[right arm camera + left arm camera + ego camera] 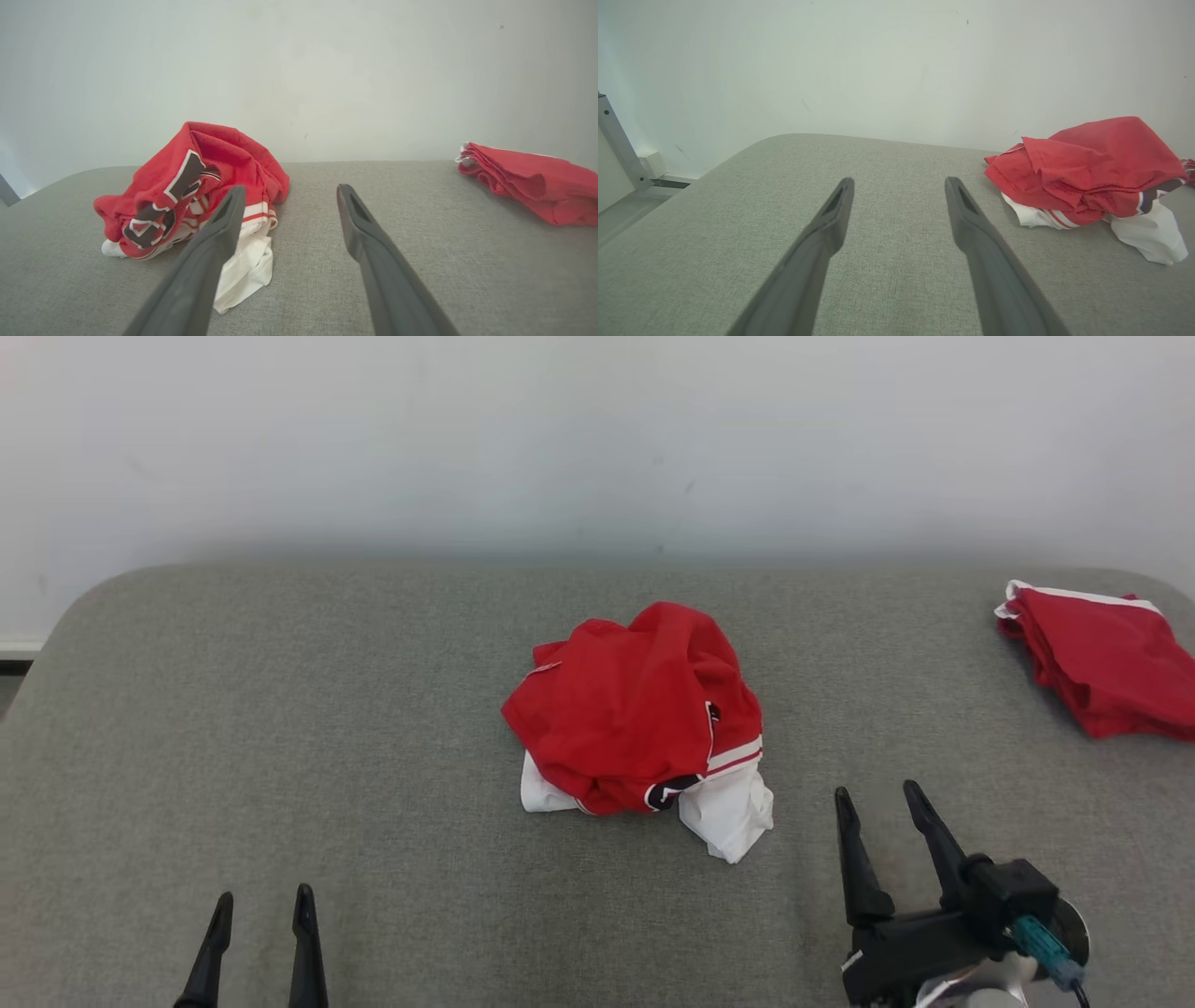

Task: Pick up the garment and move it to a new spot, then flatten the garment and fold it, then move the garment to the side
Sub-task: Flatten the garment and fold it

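A crumpled red and white fabric garment (pixel 635 709) lies in a heap near the middle of the grey fabric-covered tabletop (pixel 280 709), apart from both tools. It is bunched into a rounded mound, so no clear long axis can be told in the head view. Its red part bulges up toward the pale wall (pixel 597 429), and a white flap sticks out from under the red, pointing toward the near edge and the robot's right. A red and white striped band and dark lettering with white outline show on the side facing the right tool (pixel 878 791).

The left tool (pixel 263 896) hovers at the near left, fingers parted wide with nothing between them; in the left wrist view the garment (pixel 1087 163) sits off to the right of that tool (pixel 899 182). The right tool is also spread wide and empty, near the white flap but not touching it. In the right wrist view its (pixel 290 189) left finger overlaps the garment (pixel 187 205).

A folded red cloth with white trim (pixel 1102 663) rests at the far right of the tabletop, well apart from the heap
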Controlling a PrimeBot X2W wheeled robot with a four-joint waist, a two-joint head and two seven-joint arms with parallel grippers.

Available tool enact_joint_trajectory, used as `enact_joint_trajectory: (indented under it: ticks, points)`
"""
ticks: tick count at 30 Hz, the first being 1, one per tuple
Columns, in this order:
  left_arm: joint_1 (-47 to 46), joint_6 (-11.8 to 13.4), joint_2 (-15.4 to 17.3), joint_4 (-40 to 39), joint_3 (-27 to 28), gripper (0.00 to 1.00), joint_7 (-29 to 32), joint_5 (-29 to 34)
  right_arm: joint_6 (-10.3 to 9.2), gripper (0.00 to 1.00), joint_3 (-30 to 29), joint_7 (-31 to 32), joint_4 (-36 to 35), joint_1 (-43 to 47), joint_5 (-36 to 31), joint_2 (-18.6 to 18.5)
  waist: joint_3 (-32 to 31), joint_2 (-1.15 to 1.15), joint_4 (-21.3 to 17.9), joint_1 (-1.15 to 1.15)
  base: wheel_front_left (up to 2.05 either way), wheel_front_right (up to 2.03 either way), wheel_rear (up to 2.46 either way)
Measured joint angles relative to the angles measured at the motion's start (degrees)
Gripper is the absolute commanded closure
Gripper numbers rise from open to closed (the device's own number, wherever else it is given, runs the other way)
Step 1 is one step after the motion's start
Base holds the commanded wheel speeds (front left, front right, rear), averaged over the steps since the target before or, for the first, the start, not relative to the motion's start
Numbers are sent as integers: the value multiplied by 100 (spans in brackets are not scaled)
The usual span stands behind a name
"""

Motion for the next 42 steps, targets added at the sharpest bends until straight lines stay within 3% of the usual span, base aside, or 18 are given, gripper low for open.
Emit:
enact_joint_trajectory:
  ticks: [13,23,24,25,26,32,42]
  points:
    - [-411,0,2,158,-83,0,1,-67,0,0,209,0,2109,-1605,-236,-257,347,0,641,1,0,0,0]
    - [-541,-7,1,192,-134,0,0,-110,0,0,326,0,3554,-2091,-181,-280,528,0,992,0,0,0,0]
    - [-547,-7,1,197,-142,0,1,-111,0,9,354,0,3677,-2124,-142,-267,538,0,1005,1,0,0,0]
    - [-547,-7,0,202,-149,0,1,-110,0,85,388,0,3763,-2165,-104,-253,544,0,1013,1,0,0,0]
    - [-547,-8,1,209,-159,0,1,-111,0,100,419,0,3796,-2206,-76,-242,544,0,1014,1,0,0,0]
    - [-543,-9,0,260,-190,0,0,-109,0,100,431,1,3588,-2237,36,-334,439,0,932,1,0,0,0]
    - [-318,-29,1,308,-211,0,0,-116,0,100,277,1,1935,-1331,-167,-621,200,0,507,0,0,0,0]
